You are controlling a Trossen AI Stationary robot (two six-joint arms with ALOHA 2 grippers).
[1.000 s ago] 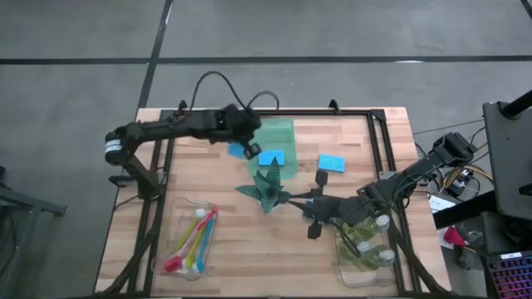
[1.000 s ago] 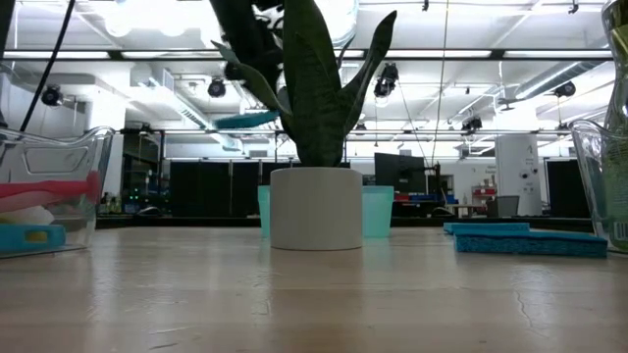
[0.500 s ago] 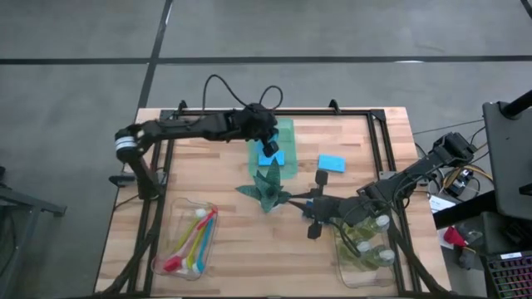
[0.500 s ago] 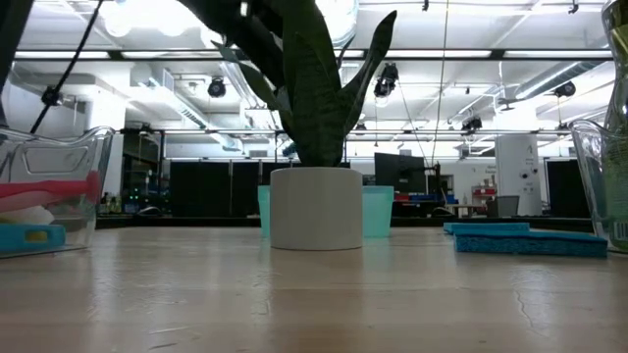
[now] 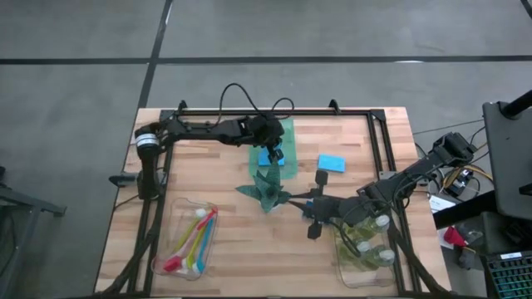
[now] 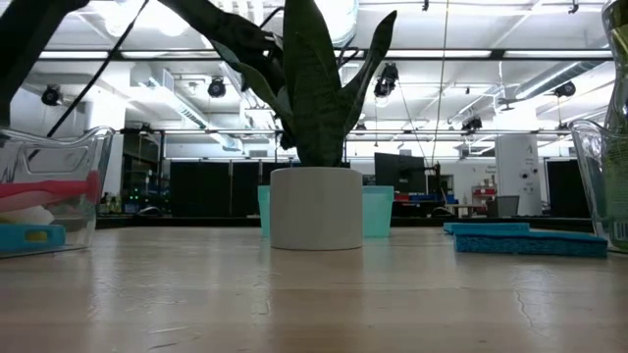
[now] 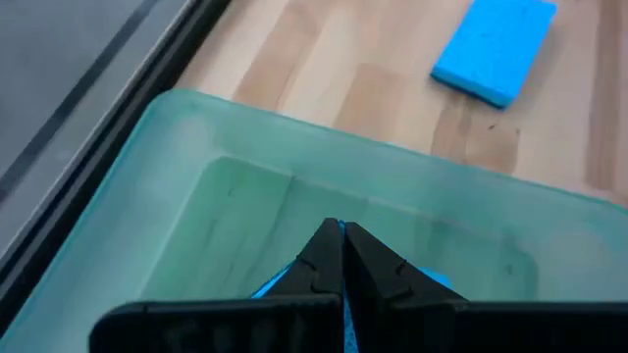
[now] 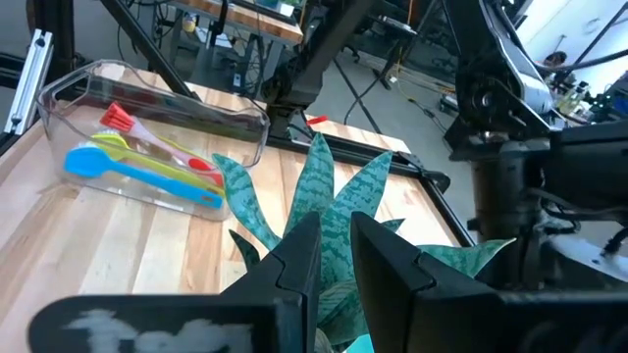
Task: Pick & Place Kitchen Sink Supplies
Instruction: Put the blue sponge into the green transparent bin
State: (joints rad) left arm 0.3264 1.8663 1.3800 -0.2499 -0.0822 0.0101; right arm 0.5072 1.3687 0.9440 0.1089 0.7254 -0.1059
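Left pincer (image 5: 274,152): you see its fingers pressed together over the green tray (image 5: 285,133), clamped on a blue sponge (image 7: 432,282) whose edges show on either side of the tips in the left wrist view.
Writing: you can read no brand, label or lettering anywhere.
Second sponge (image 5: 331,163): it lies flat on the bare desk (image 5: 216,178), just beside the tray.
Right pincer (image 5: 314,218): it waits beside the plant (image 5: 266,188), fingers a narrow gap apart, holding nothing.
Soap bottles (image 5: 371,241): they stand in the clear bin under the right arm.
Brushes (image 5: 191,242): red, blue and yellow, they lie together in the other clear bin (image 5: 164,253), near the desk's front edge on your left-arm side.
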